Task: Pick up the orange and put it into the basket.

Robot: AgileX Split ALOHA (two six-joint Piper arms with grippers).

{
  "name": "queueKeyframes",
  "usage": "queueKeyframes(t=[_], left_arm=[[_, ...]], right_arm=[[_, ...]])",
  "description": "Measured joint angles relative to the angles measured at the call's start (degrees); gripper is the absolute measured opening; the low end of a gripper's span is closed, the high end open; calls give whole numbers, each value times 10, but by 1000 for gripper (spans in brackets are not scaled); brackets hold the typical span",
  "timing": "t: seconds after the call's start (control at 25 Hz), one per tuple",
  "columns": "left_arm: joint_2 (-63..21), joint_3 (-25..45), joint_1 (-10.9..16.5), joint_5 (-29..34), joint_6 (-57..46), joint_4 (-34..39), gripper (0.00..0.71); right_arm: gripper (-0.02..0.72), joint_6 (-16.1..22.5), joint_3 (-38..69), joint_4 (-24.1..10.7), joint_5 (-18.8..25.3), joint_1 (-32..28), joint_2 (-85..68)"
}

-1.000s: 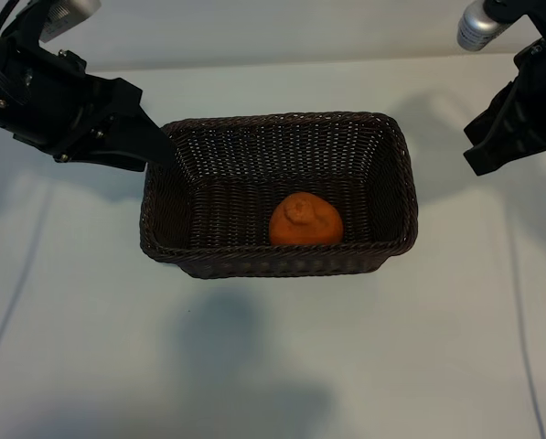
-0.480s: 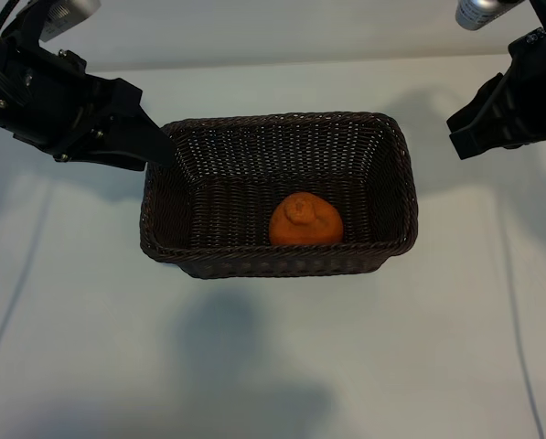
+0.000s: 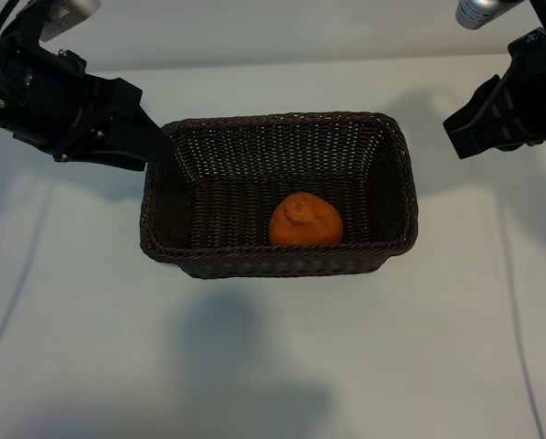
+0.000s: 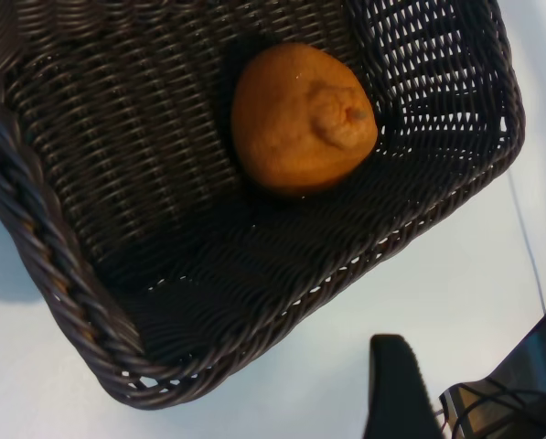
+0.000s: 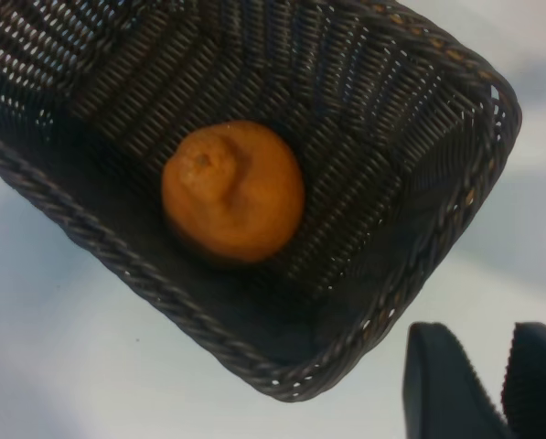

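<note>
The orange [image 3: 305, 219] lies stem nub up on the floor of the dark woven basket [image 3: 278, 262], toward its front right; it shows too in the left wrist view [image 4: 300, 119] and the right wrist view [image 5: 232, 190]. My left gripper [image 3: 154, 146] hovers at the basket's back left corner, open and holding nothing; one finger [image 4: 396, 393] stands over bare table beside the rim. My right gripper [image 3: 465, 137] hangs off the basket's back right corner, its fingers [image 5: 446, 384] a little apart with nothing between them.
The basket sits mid-table on a plain white surface [image 3: 273, 366]. Both arms cast shadows onto the table in front. A cable [image 3: 519, 302] runs along the right side.
My right gripper has swung slightly up and toward the basket, and its fingers have parted. The left arm, basket and orange have not moved.
</note>
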Motion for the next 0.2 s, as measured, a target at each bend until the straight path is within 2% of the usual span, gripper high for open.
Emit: queueKeyframes(t=[0.2], left_arm=[[0, 0, 0, 0, 0, 0, 453]], right_arm=[[223, 0, 0, 1, 0, 0, 0]])
